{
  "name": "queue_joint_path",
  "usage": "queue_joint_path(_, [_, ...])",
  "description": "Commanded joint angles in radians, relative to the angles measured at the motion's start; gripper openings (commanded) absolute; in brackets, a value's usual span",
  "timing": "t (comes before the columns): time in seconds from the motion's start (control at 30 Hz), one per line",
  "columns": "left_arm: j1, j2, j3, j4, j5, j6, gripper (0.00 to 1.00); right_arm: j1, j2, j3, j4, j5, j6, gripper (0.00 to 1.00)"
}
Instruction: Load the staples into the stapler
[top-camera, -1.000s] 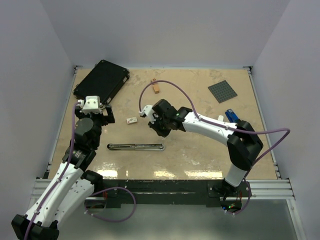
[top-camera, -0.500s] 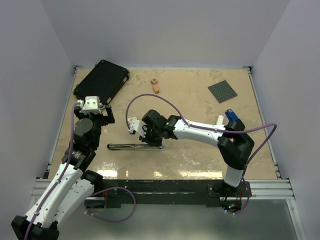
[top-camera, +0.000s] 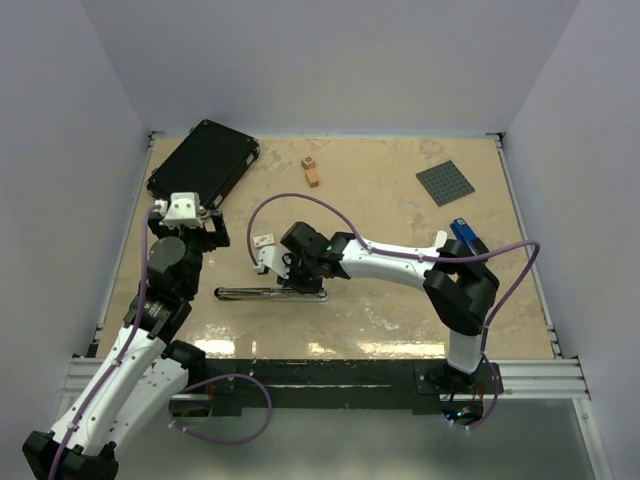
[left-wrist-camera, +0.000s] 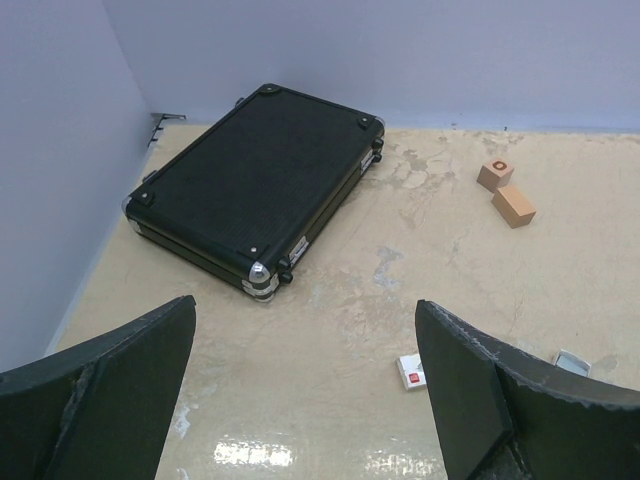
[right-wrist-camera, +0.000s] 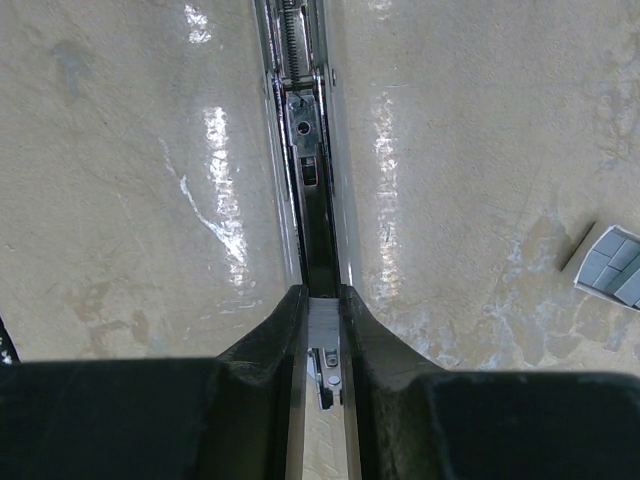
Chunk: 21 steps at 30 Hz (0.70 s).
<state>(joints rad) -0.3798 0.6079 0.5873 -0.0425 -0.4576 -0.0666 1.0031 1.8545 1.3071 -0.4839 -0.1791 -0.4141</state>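
The stapler (top-camera: 250, 293) lies opened out flat on the table, a long silver strip with a black channel (right-wrist-camera: 308, 150) running up the right wrist view. My right gripper (top-camera: 300, 281) hovers over its right end, shut on the staples (right-wrist-camera: 322, 322), a small grey block pinched between the fingertips of the right gripper (right-wrist-camera: 322, 300) and lined up with the channel. Whether the block touches the stapler cannot be told. My left gripper (top-camera: 208, 228) stands open and apart at the left, and in its own view the left gripper (left-wrist-camera: 305, 400) has only table and a small white piece with a red mark between its fingers.
A black case (top-camera: 204, 160) (left-wrist-camera: 255, 175) lies at the back left. Two small wooden blocks (top-camera: 311, 172) (left-wrist-camera: 505, 192) sit at the back middle. A grey baseplate (top-camera: 446, 182) and a blue stapler (top-camera: 462, 231) are at the right. A small white piece (top-camera: 263, 241) (left-wrist-camera: 411, 370) lies beside the right wrist.
My right arm has swung left and toward the near edge, bringing the staples from mid-table down over the stapler's right end. The left arm has not moved.
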Motion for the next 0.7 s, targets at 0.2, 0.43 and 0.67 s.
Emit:
queue_joint_path(0.2, [0.009, -0.007, 0.039, 0.020, 0.014, 0.008, 0.95, 0.002, -0.005, 0.057, 0.008, -0.003, -0.037, 0.17])
queue_joint_path(0.43, [0.009, -0.002, 0.039, 0.020, 0.019, 0.008, 0.95, 0.002, -0.018, 0.066, 0.004, -0.017, -0.043, 0.17])
queue_joint_path(0.67, [0.009, -0.002, 0.039, 0.020, 0.022, 0.008, 0.95, 0.002, 0.002, 0.060, -0.005, -0.025, -0.048, 0.17])
